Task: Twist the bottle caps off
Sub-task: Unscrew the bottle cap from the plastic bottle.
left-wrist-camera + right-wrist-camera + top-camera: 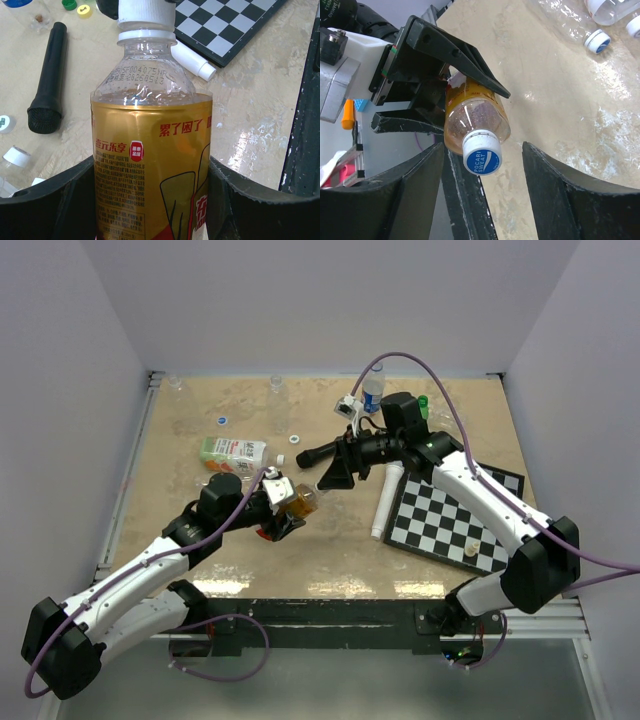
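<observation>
**Two grippers meeting at one amber bottle**

Closest to the near edge of the table (200, 560), the left gripper (285, 512) is gripping the amber bottle (150, 165) by its body. Both of its black fingers (60, 200) are pressing on the yellow and red label. The bottle is hanging above the table, a little left of the middle, with its neck pointing toward the right arm. Its cap (481, 155), white with a blue printed top, is sitting on the neck.

Just beyond it, the right gripper (482, 149) is reaching in from the far right side. Its jaws are standing open, one on each side of the cap. A small gap is showing on both sides, so they are not touching the cap.

Behind the right gripper, a black microphone (325, 452) is lying on the table. A white tube (386, 502) is lying beside it, just at the left edge of a chessboard (455, 515).

Further left, a clear plastic bottle with a green and white label (232, 451) is lying on its side. A loose blue cap (221, 422) and a loose white cap (296, 439) are resting apart from each other near it.

At the far edge, a bottle with a blue label (373, 392) is standing upright.
</observation>
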Available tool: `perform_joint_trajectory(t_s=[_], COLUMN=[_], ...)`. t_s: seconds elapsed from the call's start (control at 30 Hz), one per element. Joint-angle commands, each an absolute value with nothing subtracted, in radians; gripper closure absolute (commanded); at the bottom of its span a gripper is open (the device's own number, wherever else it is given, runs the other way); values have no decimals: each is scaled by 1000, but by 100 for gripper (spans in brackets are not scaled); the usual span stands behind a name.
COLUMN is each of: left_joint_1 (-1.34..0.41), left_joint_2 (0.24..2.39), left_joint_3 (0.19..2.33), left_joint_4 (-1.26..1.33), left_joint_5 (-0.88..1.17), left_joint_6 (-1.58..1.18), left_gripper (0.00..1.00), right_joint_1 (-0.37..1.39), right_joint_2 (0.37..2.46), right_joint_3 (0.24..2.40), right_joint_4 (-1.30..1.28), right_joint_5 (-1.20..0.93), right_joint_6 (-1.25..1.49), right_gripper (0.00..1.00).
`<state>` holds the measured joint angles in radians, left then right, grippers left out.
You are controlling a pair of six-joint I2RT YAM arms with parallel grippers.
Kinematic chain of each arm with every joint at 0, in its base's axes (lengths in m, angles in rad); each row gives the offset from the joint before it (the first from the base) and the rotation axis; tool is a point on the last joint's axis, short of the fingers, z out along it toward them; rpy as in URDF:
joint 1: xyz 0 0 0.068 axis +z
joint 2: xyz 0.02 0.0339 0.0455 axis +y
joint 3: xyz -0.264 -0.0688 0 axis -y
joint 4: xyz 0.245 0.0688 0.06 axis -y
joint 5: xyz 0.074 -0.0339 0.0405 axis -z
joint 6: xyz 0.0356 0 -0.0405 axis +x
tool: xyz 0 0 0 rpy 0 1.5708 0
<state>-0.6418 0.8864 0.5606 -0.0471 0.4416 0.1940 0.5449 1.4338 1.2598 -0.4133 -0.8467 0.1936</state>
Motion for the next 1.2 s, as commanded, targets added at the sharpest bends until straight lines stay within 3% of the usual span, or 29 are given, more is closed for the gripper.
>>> perform_joint_trajectory(t_s=[0.0, 0.27, 0.47, 0.57, 0.7, 1.0, 1.17], left_joint_1=[-635, -635, -635, -635, -635, -635, -637], left_joint_2=[881, 881, 881, 879, 880, 879, 873], left_joint_3=[572, 571, 571, 571, 571, 572, 571], left_joint_4=[-25, -25, -25, -25, -25, -25, -26], left_joint_5=[443, 443, 443, 443, 443, 448, 443], left_joint_6=[187, 187, 186, 186, 186, 187, 189], left_gripper=[100, 100, 100, 100, 100, 100, 100], right_joint_1=[549, 555, 557, 557, 557, 575, 580], right_joint_2=[1427, 1437, 1431, 1427, 1434, 1624, 1537], right_joint_3=[1264, 1269, 1278, 1292, 1327, 1577, 1510], right_joint_4=[-448, -471, -463, -468, -563, -1207, -1148], right_joint_5=[-857, -876, -908, -939, -995, -1034, -859], right_joint_6=[161, 137, 89, 14, -237, -1241, -1602], right_gripper=[35, 54, 90, 98, 100, 100, 100])
